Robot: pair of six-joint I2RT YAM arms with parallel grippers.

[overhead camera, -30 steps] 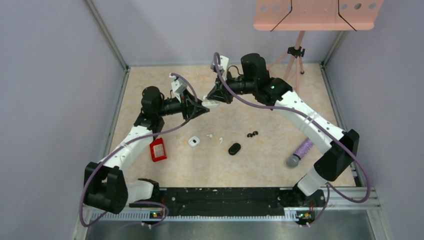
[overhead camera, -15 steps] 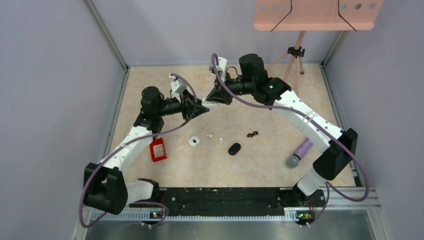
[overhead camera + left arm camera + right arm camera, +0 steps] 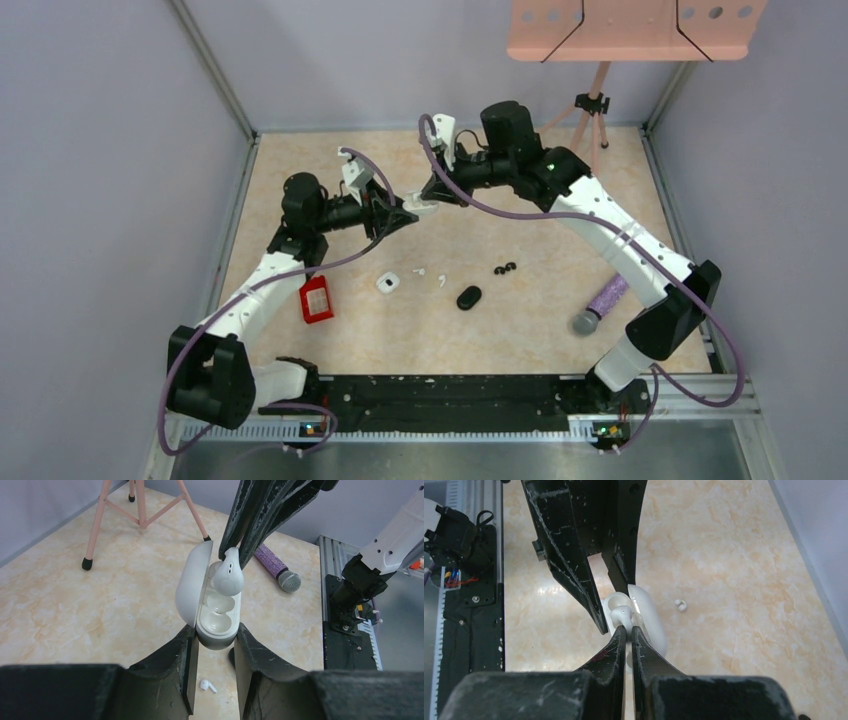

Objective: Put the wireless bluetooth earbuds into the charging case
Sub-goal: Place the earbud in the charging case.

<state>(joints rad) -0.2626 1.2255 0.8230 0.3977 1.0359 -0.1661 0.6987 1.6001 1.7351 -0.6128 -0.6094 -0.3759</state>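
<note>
The table (image 3: pixel 520 335) has a marbled beige top, and both arms are raised over its far half. The left end effector (image 3: pixel 215 630) is clenched on the white charging case (image 3: pixel 216 617), which it holds clear of the table with the lid hinged open. The right end effector (image 3: pixel 625 630) is clamped on the stem of a white earbud (image 3: pixel 228 577). The bulb of this earbud is at the case's farther well; whether it is seated cannot be told. A black earbud pair (image 3: pixel 506 268) and a loose white earbud (image 3: pixel 441 281) lie on the table, well apart from the case.

Lab test cell: grey partition walls (image 3: pixel 100 150), aluminium rail (image 3: pixel 450 431), marbled tabletop (image 3: pixel 400 340).
</note>
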